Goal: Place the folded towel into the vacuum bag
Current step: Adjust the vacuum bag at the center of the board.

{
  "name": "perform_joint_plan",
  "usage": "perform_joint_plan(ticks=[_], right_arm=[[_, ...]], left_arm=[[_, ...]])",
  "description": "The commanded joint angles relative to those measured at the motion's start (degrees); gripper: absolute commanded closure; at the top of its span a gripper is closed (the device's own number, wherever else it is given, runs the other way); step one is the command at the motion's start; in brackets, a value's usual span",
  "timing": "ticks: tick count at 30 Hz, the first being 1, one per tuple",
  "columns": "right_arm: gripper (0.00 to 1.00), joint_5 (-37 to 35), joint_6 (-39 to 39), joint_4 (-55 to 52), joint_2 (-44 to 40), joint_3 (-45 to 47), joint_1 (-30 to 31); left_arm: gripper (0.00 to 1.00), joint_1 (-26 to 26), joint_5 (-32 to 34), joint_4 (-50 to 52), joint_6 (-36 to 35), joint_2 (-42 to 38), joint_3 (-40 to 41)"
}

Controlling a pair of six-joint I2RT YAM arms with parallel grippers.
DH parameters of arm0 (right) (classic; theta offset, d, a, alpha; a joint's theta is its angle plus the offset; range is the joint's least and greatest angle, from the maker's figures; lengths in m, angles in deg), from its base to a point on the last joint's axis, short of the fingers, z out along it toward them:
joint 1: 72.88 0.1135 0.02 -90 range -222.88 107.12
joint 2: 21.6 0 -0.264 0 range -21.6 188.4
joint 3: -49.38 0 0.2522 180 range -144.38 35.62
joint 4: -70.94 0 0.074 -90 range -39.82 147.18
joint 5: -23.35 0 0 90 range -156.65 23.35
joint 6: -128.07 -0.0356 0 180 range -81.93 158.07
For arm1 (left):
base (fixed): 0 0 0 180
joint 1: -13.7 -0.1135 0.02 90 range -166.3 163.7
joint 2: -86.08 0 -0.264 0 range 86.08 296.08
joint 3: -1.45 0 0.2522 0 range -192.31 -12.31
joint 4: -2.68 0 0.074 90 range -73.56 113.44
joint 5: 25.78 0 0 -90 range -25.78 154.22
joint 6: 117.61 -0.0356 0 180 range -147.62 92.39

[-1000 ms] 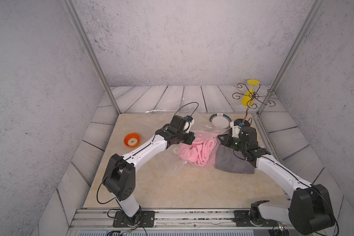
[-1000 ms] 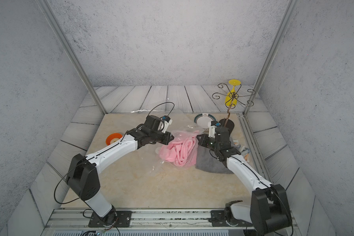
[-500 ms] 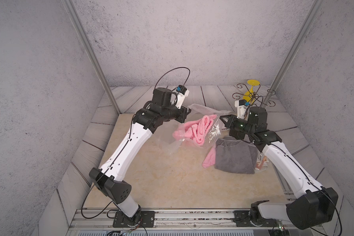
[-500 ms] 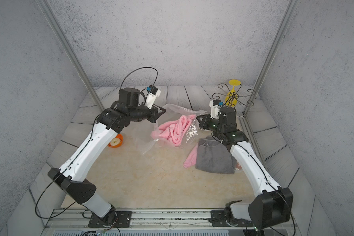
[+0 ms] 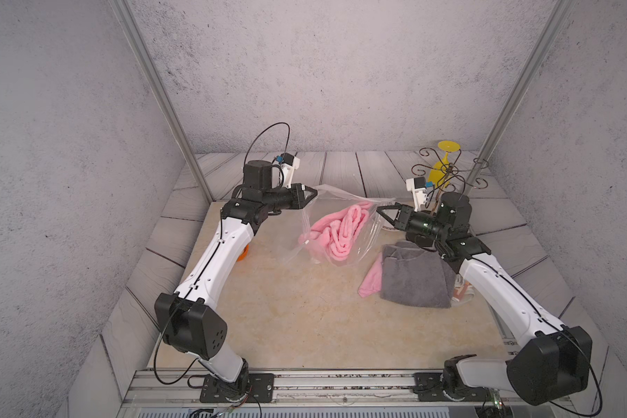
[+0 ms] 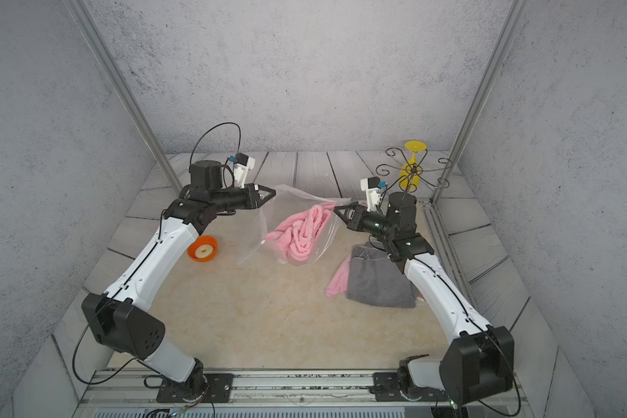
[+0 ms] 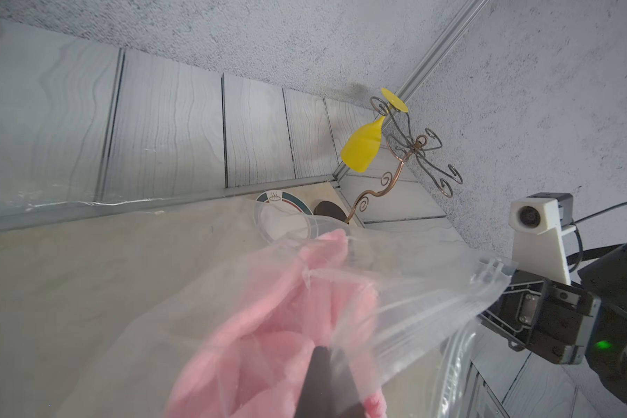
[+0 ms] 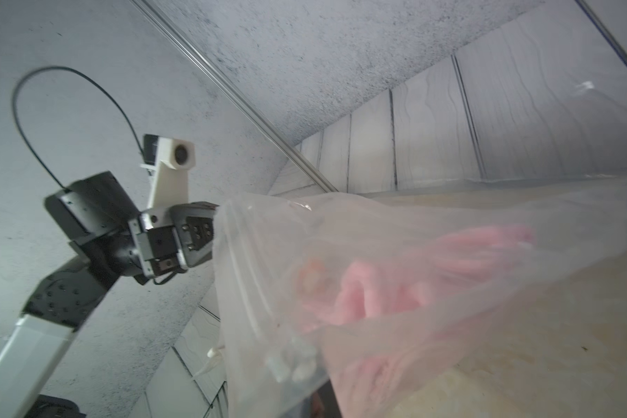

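The vacuum bag (image 5: 370,231) hangs in the middle of both top views, strung by its mouth between the two arms and clear of the surface (image 5: 304,318) except perhaps at its lowest corner. The left end effector (image 5: 312,194) is clamped on the upper left end of the rim. The right end effector (image 5: 380,210) is clamped on the right end, far from the white slider clip (image 7: 490,268).

The film looks thin, crinkly and slippery. I'd say it weighs next to nothing, so the stiffer zip edge is the sensible place to hold it.

A soft, rumpled pink towel (image 5: 341,231) slumps inside, sagging the bag downward. At right of centre a folded grey towel (image 5: 413,278) lies outside on the surface, limp and easy to pinch at a fold.
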Motion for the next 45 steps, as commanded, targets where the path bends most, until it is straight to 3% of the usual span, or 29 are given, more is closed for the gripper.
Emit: perform_joint_plan(ticks=[1,6,8,10,14,18,19,21,23,27,32,35,39,45], right_arm=[[1.00,6.3,-7.5,15.5,-0.1,0.0,-1.2],[1.00,9.4,-16.1,27.2,3.4,-1.1,-1.4],[1.00,8.7,-15.3,25.5,3.8,-1.4,-1.4],[0.99,6.0,-10.2,16.8,3.4,-2.2,-1.5],[0.96,-8.5,1.9,-7.0,1.7,-2.6,-1.5],[0.92,-31.4,5.9,-27.7,1.2,-0.8,-1.8],[0.86,-35.7,5.2,-30.8,1.2,0.6,-2.3],[0.50,-41.3,2.5,-34.9,1.1,3.8,-3.8],[0.35,-44.3,-0.6,-37.0,0.5,8.0,-5.9],[0.27,-47.6,-6.9,-38.5,-4.0,16.6,-9.8],[0.18,-55.3,-12.3,-43.9,-13.1,23.6,-11.5],[0.15,-55.8,-13.2,-48.0,-16.3,25.6,-13.2],[0.14,-51.0,-13.5,-47.8,-16.4,29.3,-14.3],[0.14,-38.7,-15.3,-30.4,-10.9,36.4,-15.1]], left_arm=[[1.00,-0.2,4.0,-4.0,1.1,0.3,3.8],[1.00,1.9,11.0,-0.4,-3.9,0.3,8.1],[1.00,2.7,14.1,0.9,-5.6,0.1,9.0],[1.00,3.5,16.4,1.7,-6.8,-0.3,9.0],[1.00,4.2,18.9,1.4,-8.0,-3.0,8.0],[1.00,4.2,25.3,3.5,-6.7,-4.8,7.3],[1.00,4.4,26.9,3.7,-5.7,-4.8,7.9],[1.00,5.4,28.8,3.0,-4.1,-4.2,10.0],[1.00,7.0,29.1,1.8,-2.5,-3.1,12.4],[1.00,11.7,30.1,-1.9,1.0,-0.4,16.7],[1.00,15.1,28.9,-2.9,2.1,3.5,15.7],[1.00,15.3,28.1,-3.0,3.1,4.9,14.8],[1.00,15.4,27.3,-3.2,3.3,5.6,14.7],[1.00,15.5,25.9,-3.4,2.7,5.7,14.7]])
